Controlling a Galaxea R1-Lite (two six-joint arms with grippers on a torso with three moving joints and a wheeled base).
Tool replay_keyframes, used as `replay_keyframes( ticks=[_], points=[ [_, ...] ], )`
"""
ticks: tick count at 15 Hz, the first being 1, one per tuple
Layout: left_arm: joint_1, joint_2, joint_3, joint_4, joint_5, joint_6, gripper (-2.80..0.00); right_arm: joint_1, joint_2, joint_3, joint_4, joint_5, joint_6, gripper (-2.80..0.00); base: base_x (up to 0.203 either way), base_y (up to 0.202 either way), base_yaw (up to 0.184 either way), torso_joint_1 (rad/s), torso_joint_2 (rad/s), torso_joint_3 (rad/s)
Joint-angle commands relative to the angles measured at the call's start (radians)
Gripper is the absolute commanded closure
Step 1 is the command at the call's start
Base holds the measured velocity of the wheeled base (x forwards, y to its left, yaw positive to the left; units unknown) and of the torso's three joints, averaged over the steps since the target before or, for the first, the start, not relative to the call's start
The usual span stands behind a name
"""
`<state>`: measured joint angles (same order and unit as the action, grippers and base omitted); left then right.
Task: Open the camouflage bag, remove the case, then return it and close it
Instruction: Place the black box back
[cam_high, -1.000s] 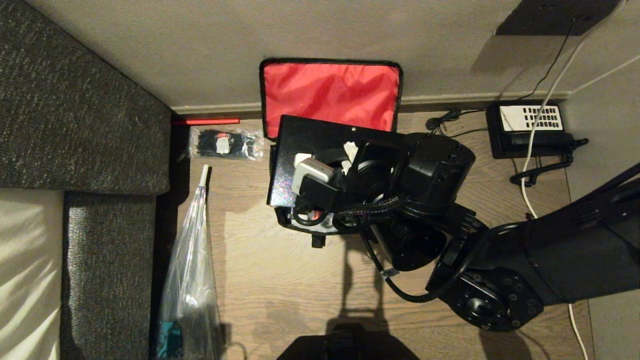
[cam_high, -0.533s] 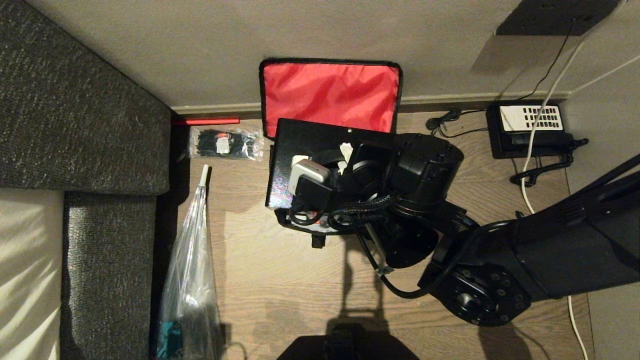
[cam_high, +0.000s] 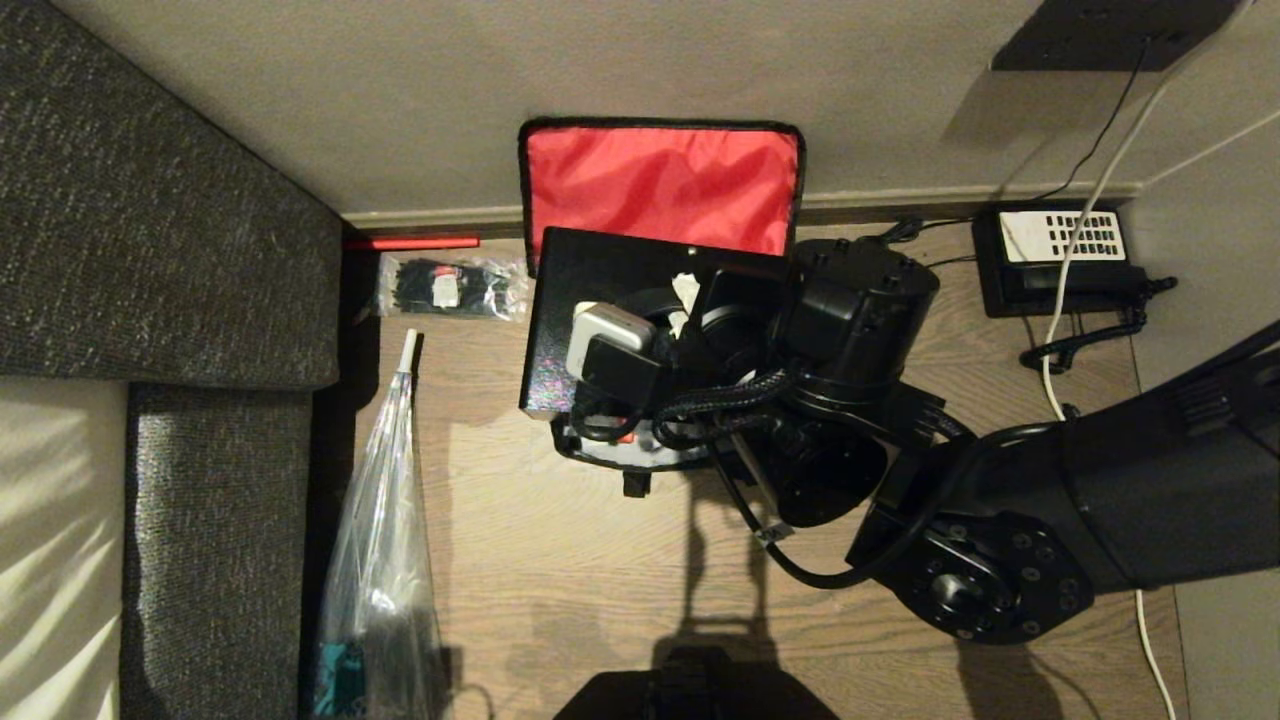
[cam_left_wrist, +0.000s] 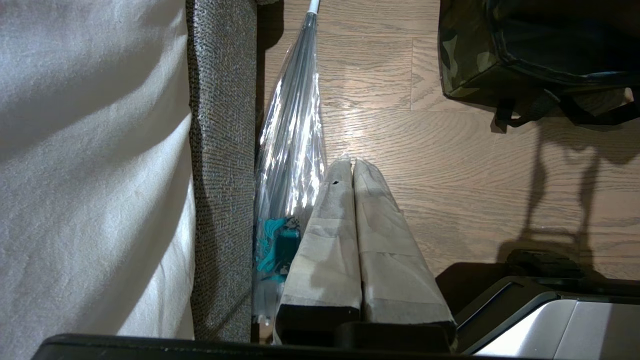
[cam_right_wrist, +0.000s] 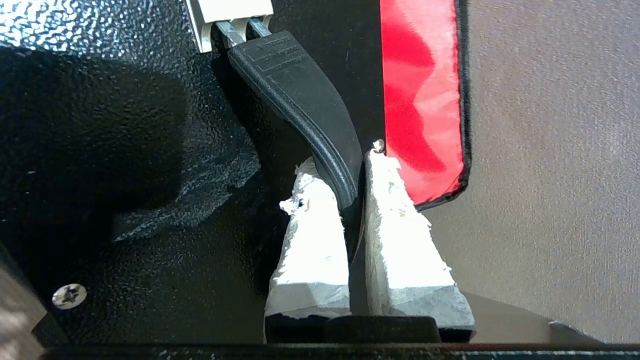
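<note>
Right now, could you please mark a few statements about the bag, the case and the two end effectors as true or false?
1. The camouflage bag has its lid open, red lining showing. True.
2. The right end effector grips the case by its black handle. True.
3. The case lies flat on the floor beside the clear plastic bag. False: it is held over the open camouflage bag.
4. The left end effector holds the clear plastic bag. False: it is shut on nothing, above the wooden floor.
5. The telephone sits inside the camouflage bag. False: it is on the floor by the wall.
</note>
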<state>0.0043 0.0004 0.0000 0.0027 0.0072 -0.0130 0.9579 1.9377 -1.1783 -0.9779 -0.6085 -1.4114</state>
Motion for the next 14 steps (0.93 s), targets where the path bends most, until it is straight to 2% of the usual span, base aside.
replay_keyframes(
  ticks=[1,10,14],
  points=[
    [0.000,0.000,0.003,0.000,0.000,-0.001,0.00,0.001,0.005,-0.004,-0.014,-0.002,-0.006,0.00,0.000,0.000,0.000,0.000,0.00,0.000],
    [0.000,0.000,0.003,0.000,0.000,-0.001,0.00,-0.007,0.003,0.028,-0.012,-0.001,0.017,0.00,0.000,0.000,0.000,0.000,0.00,0.000],
    [0.000,0.000,0.003,0.000,0.000,-0.001,0.00,-0.032,0.004,0.032,-0.012,0.032,0.014,0.00,0.000,0.000,0.000,0.000,0.00,0.000]
  ],
)
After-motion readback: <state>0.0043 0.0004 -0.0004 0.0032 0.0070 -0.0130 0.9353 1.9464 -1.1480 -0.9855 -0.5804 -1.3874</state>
